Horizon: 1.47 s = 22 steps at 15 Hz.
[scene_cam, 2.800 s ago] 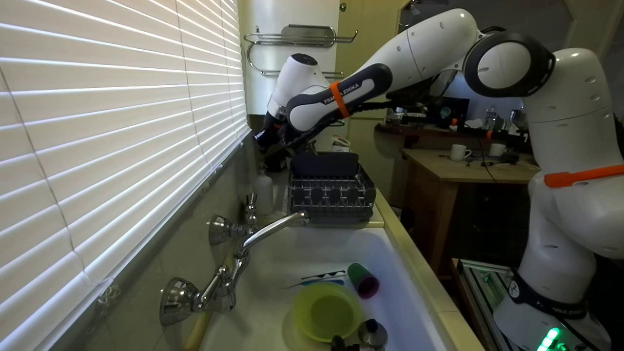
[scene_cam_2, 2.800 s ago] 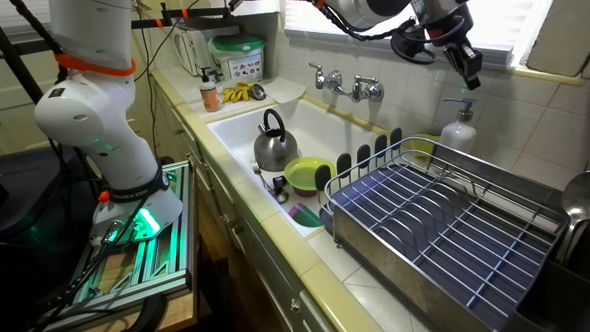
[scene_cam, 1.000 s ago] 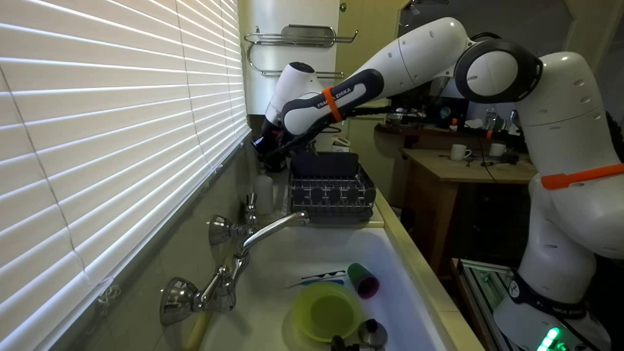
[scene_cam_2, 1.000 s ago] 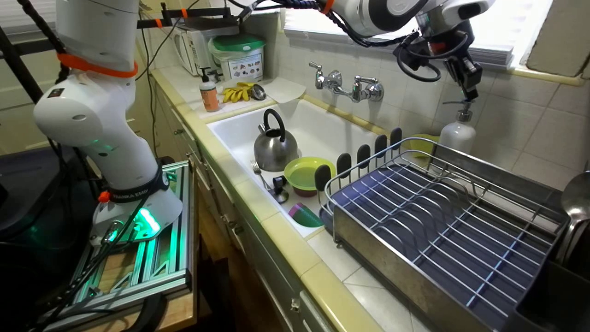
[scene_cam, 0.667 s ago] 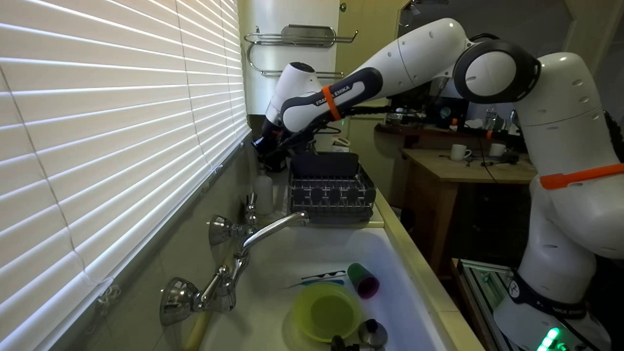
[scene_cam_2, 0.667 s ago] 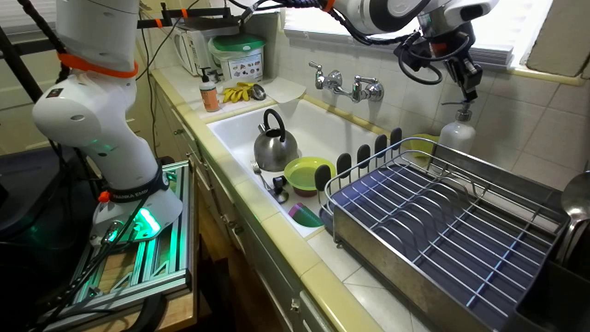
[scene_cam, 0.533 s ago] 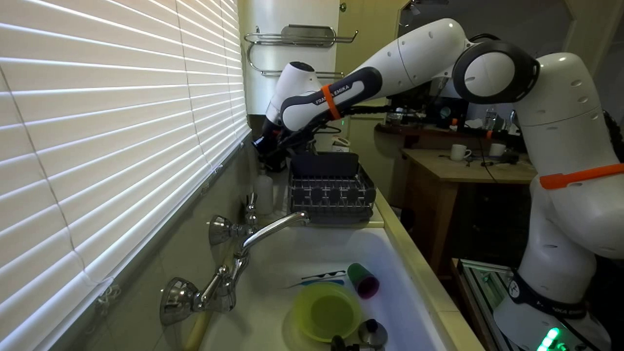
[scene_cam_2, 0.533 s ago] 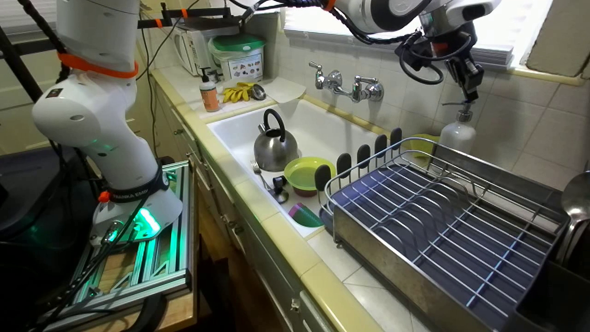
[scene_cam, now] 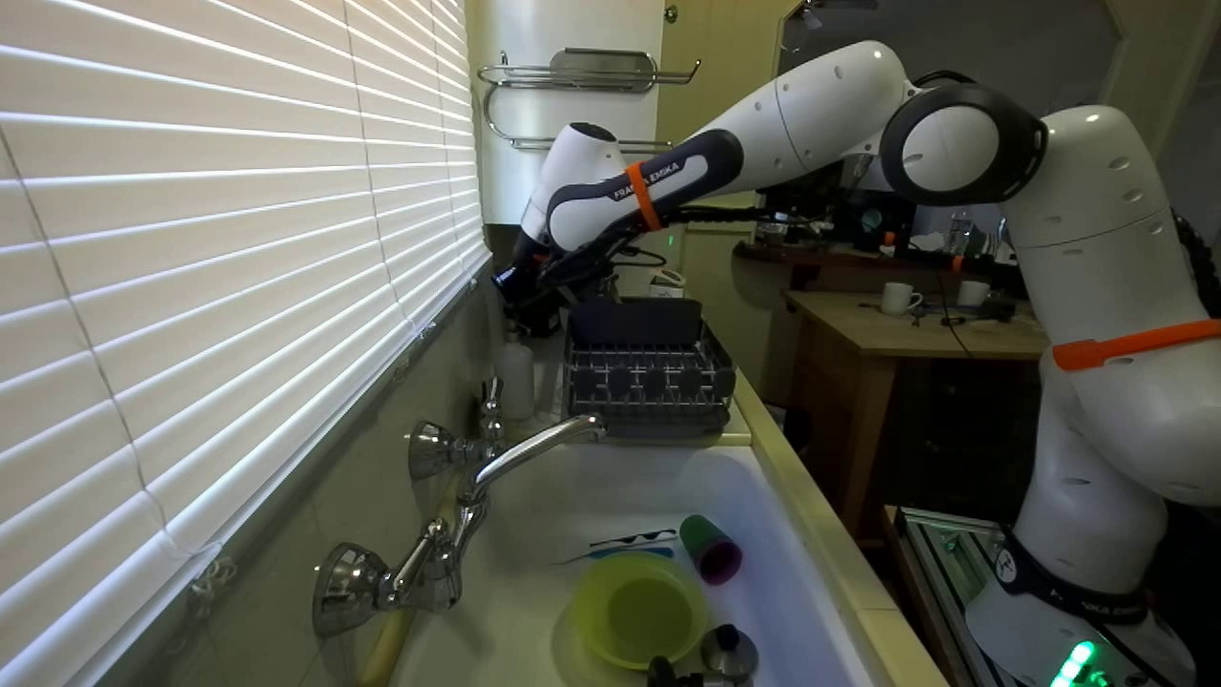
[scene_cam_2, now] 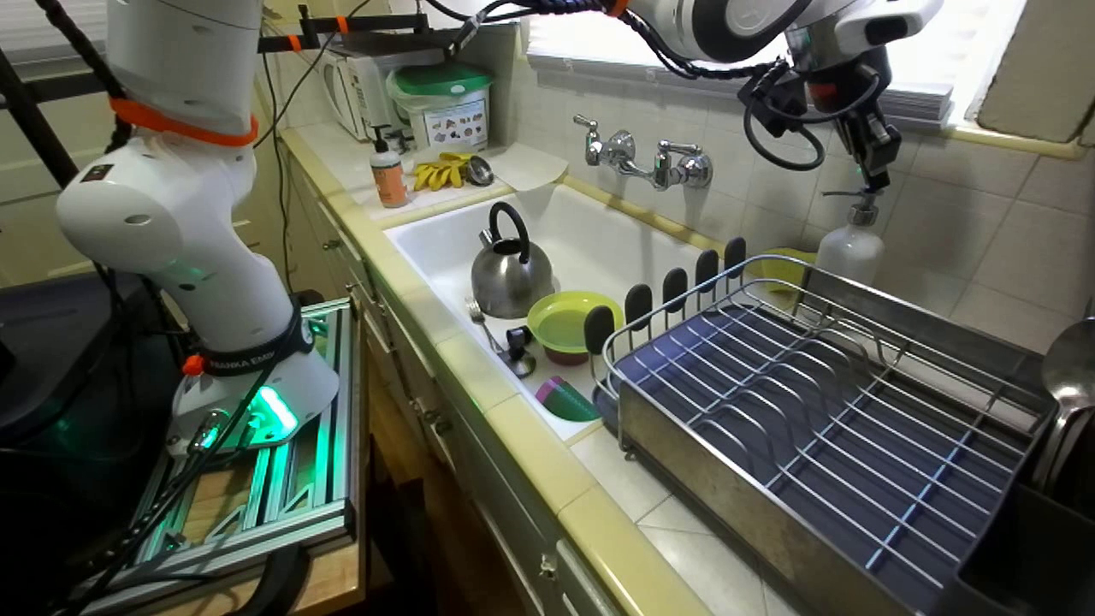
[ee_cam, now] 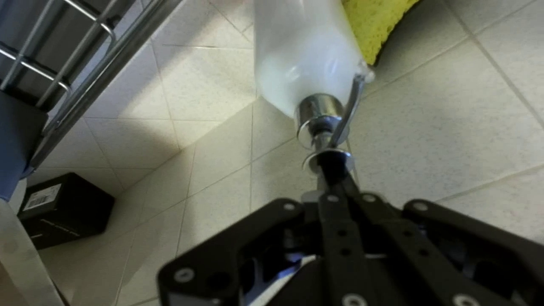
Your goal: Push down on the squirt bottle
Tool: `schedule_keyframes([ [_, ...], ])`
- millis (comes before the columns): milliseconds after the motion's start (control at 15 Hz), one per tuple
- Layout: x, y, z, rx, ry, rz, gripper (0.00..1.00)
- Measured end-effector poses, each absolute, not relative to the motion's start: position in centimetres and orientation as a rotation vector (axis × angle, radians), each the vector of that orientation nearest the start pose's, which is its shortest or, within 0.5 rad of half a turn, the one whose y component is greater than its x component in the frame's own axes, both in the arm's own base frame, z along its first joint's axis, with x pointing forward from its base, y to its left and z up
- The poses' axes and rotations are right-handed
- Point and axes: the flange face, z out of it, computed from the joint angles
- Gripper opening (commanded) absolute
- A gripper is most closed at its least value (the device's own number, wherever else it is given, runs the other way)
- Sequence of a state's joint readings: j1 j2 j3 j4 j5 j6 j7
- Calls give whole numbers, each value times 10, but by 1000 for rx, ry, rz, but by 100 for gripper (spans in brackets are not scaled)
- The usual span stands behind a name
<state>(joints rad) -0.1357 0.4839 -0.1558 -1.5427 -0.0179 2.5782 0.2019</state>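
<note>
In an exterior view, the bottle (scene_cam: 516,380) stands upright beyond the sink (scene_cam: 777,553), near the back edge of the worktop (scene_cam: 844,563); the end of the arm (scene_cam: 801,119) hangs lower over it than a few seconds ago. In an exterior view, the gripper (scene_cam_2: 877,182), earlier clear of the pump (scene_cam_2: 862,214), now appears to meet its top at the worktop's back edge, behind the rack (scene_cam_2: 727,496). The nozzle (scene_cam_2: 843,194) sits slightly lower than before while the bottle keeps its place, so the approach seems finished and the push begun. In the wrist view, the fingertips (ee_cam: 333,165) lie together over the disc (ee_cam: 312,162) that caps the pump, apparently touching it. The gripper is clenched, with no gap to be seen, and grasps nothing; it serves as a blunt presser. A short length of stem (ee_cam: 321,139) shows below the disc, which suggests an incomplete stroke.
</note>
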Motion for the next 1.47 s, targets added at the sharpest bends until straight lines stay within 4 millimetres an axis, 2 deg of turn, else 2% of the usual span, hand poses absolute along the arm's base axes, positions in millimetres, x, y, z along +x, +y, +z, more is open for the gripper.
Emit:
schedule_keyframes([
  [400, 707, -191, 435, -3042, 683, -878, 0],
  [867, 706, -195, 443, -3055, 728, -819, 0],
  [1467, 707, -198, 445, -3033, 783, -827, 0],
])
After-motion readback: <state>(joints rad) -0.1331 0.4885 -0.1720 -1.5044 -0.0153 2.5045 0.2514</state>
